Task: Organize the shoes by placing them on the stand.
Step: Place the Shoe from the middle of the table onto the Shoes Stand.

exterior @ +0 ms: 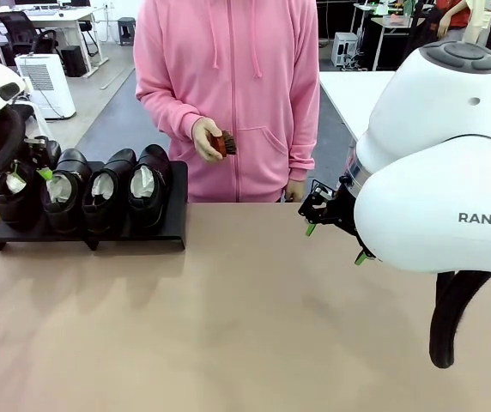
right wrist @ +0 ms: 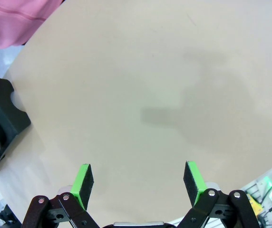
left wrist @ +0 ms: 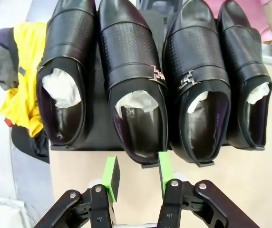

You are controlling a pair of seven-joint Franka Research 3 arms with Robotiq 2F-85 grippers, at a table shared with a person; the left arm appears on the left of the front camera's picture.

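Left fingers (left wrist: 137, 173) half-spread, empty; right fingers (right wrist: 139, 183) wide; stand (exterior: 172, 225) mostly hidden beneath shoes (exterior: 108, 189).

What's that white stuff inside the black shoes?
Crumpled white paper is stuffed inside each of the four shoes on the stand. It fills the toe ends, so you cannot see how far in it goes. Behind it, the dark lining shows.

hidden: stand (left wrist: 95, 95) mostly under shoes (left wrist: 136, 85) | cut off: shoe toes at left wrist view's top edge | hidden: brush (exterior: 224, 142) partly behind person's hand (exterior: 205, 137) | cut off: right arm (exterior: 439, 163) at frame's right edge
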